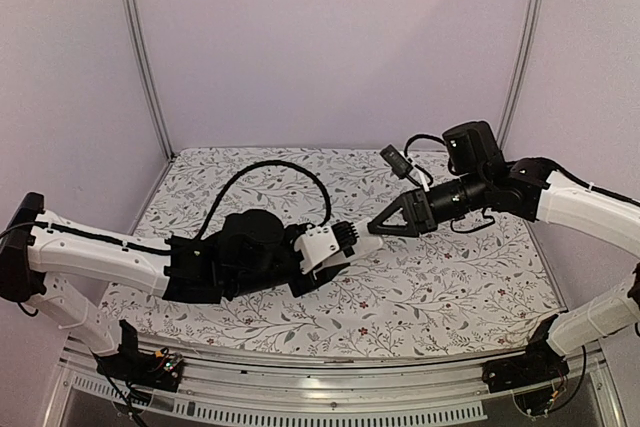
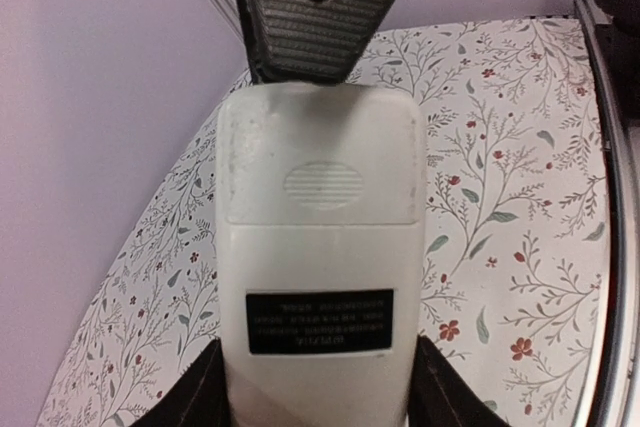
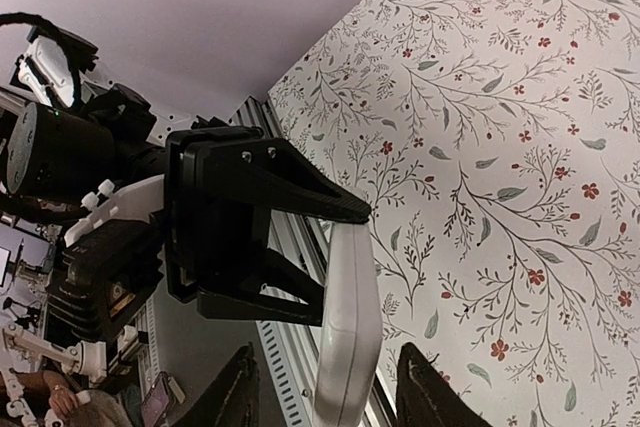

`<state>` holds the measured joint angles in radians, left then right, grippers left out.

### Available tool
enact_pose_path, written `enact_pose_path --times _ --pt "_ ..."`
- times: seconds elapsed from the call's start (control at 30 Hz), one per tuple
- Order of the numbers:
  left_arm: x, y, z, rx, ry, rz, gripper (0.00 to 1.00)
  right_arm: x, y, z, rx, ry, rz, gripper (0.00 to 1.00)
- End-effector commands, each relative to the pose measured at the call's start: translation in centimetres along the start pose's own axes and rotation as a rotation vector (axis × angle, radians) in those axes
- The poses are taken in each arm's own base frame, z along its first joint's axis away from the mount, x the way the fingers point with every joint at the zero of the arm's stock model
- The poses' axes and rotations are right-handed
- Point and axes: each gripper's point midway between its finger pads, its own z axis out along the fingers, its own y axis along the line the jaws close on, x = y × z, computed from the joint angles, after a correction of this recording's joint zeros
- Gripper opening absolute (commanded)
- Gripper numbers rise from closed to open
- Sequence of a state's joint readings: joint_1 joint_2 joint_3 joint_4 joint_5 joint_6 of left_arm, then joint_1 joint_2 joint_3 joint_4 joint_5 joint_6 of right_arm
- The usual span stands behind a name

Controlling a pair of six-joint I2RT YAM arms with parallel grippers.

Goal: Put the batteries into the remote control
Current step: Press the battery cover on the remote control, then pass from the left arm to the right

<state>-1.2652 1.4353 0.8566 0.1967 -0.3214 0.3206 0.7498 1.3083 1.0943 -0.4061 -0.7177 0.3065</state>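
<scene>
A: Where's the remote control (image 2: 320, 247)?
B: Middle of the overhead frame, held above the floral surface (image 1: 450, 287). The left claw (image 1: 345, 244) is clamped on its long edges, white back with the black label (image 2: 320, 321) facing the wrist camera.
A: And the right claw (image 3: 335, 392)?
B: At the remote control's far end, top of the left wrist frame. Its 2 fingers (image 3: 432, 387) stand apart, 1 on each flat face, with a gap showing on both sides.
</scene>
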Motion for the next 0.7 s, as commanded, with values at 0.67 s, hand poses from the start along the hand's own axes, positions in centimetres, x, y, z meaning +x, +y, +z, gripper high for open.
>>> enact_pose_path --times 0.67 --pt "-0.9 0.8 -0.5 -0.020 -0.028 -0.013 0.00 1.8 -0.9 1.9 -0.021 0.067 0.042 0.33"
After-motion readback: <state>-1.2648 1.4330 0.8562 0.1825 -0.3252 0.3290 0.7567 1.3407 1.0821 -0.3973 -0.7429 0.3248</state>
